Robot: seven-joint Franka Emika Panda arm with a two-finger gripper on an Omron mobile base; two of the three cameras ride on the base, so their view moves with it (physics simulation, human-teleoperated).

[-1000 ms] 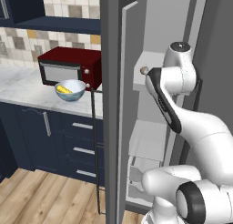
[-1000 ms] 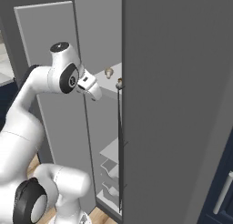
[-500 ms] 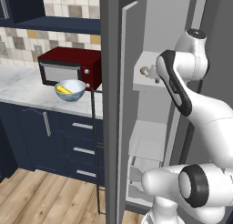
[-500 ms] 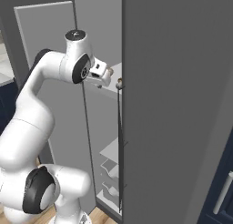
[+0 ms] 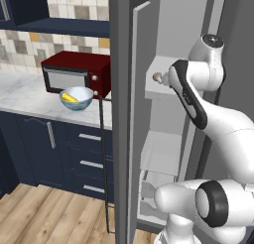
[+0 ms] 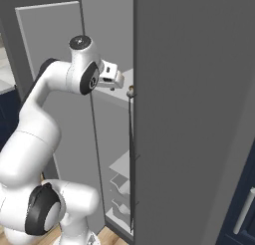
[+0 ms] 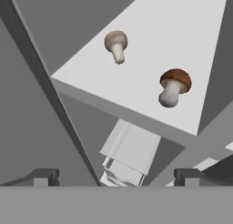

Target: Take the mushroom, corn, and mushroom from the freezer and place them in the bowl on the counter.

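Your arm has swung up from a second ago, bringing the claw (image 7: 116, 175) over the freezer (image 5: 171, 44) shelf with jaws wide apart, holding nothing. Two mushrooms (image 7: 174, 86) lie there; the corn (image 5: 69, 97) appears already in the bowl (image 5: 76, 99) on the counter (image 5: 30, 99)

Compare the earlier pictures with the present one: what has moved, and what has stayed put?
The arm has swung up and deeper into the freezer, carrying the open hand towards the shelf; nothing was gripped. Both mushrooms, the pale one and the brown-capped one, stay on the shelf, and the corn stays in the bowl.
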